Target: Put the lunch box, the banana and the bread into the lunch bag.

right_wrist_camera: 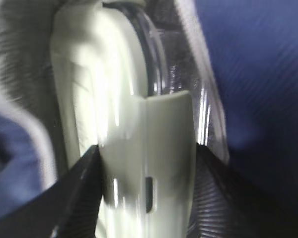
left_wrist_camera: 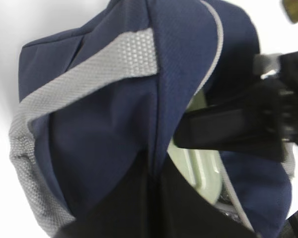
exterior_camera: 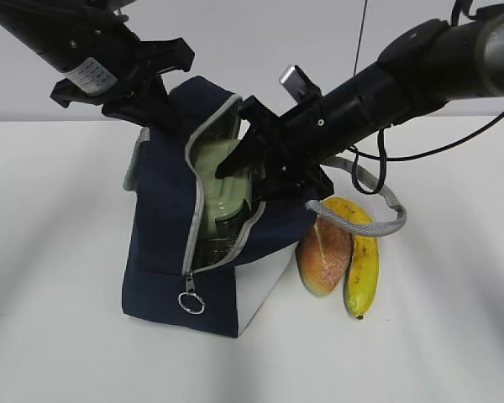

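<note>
We have the lunch box (exterior_camera: 223,189) halfway inside the lunch bag (exterior_camera: 164,243), our right gripper (exterior_camera: 244,168) clamped across its slick, rigid lid edge. Our left gripper (exterior_camera: 139,105), pressed together, pinches the soft bag's rim open.

In the exterior view the lunch box (exterior_camera: 223,189) shows only as a pale green patch inside the mouth of the lunch bag (exterior_camera: 164,243); its lower part is hidden by the bag's wall and by the right gripper (exterior_camera: 245,158), whose fingertips are lost in the opening. The left gripper (exterior_camera: 147,101) has its fingertips in front of the bag's top. The left arm runs off the top edge, the right arm off the right edge. The bread (exterior_camera: 323,252) is partly covered by the bag's grey handle (exterior_camera: 365,222). The right wrist view is blurred and close; the left wrist view is soft too.
</note>
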Robot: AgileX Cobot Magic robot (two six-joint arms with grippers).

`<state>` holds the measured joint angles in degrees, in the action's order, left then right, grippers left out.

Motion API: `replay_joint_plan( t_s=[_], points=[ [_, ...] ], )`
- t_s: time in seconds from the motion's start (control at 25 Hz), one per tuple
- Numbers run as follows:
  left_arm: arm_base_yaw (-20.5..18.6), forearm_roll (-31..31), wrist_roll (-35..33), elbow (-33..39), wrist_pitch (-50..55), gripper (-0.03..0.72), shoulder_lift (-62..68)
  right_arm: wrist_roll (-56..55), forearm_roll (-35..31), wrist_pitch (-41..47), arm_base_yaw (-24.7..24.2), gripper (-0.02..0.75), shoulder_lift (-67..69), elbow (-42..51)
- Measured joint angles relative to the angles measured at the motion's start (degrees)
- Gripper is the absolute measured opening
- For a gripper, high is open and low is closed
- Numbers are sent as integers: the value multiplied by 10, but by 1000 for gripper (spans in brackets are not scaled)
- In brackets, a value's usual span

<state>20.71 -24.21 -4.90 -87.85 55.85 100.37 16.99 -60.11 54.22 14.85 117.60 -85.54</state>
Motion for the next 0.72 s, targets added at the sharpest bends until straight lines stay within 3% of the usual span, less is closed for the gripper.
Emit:
replay_joint_plan(
  t_s=[0.72],
  points=[
    [0, -2, 0, 0, 0, -3, 0, 0, -12, -41, 10, 377, 78, -10]
  ],
)
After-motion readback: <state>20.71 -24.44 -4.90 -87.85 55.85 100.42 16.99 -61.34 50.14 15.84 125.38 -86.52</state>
